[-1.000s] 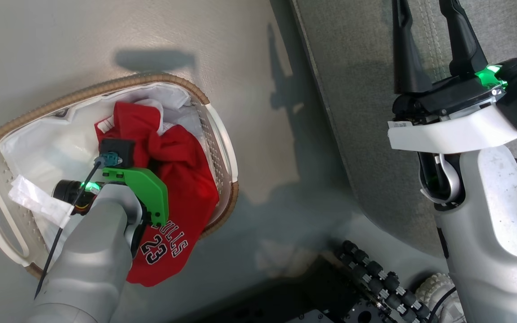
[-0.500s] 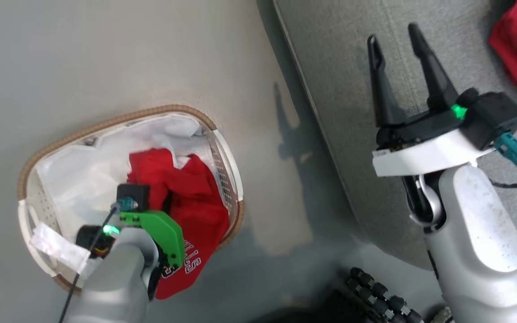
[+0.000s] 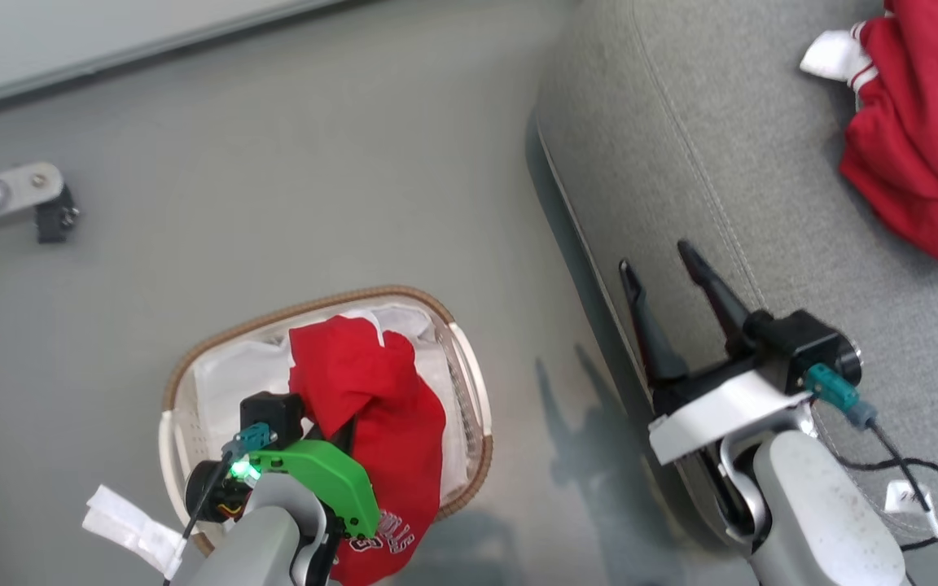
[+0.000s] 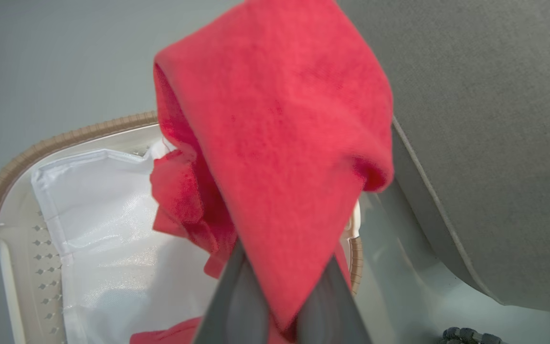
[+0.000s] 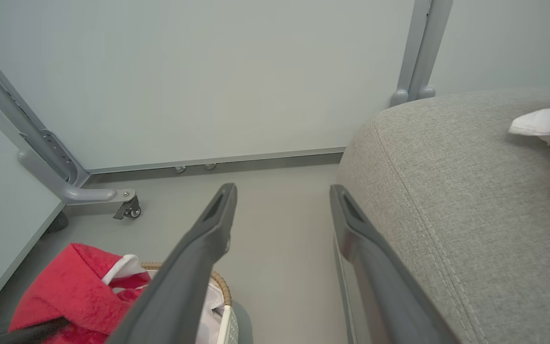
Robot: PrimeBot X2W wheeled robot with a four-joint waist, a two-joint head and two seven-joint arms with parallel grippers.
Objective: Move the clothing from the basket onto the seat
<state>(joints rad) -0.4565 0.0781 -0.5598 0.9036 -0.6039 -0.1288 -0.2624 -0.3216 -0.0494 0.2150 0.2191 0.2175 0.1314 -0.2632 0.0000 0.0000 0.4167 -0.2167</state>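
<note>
The white basket point(image 3: 273, 313) with a brown rim stands on the floor at the lower left. Above it, my left gripper point(image 4: 280, 291) is shut on a fold of the red jersey point(image 3: 387, 407), which hangs from the fingers over the white liner point(image 4: 112, 229). The jersey's lettered hem point(image 3: 392, 537) drapes over the near rim beside my green wrist bracket point(image 3: 318, 472). My right gripper point(image 3: 655, 256) is open and empty at the left edge of the grey seat point(image 3: 681, 146). Another red garment with white trim point(image 3: 917, 146) lies on the seat at the far right.
A grey metal frame leg with a caster point(image 3: 21, 191) stands on the floor at the far left, below a pale wall panel point(image 5: 208, 71). A black cable point(image 3: 917, 480) trails from my right wrist over the seat. Grey floor point(image 3: 355, 179) separates basket and seat.
The head camera has pulled back, bringing the seat's garment and frame leg into view. My left gripper has closed on the jersey and raised a fold out of the basket. The right gripper stays open.
</note>
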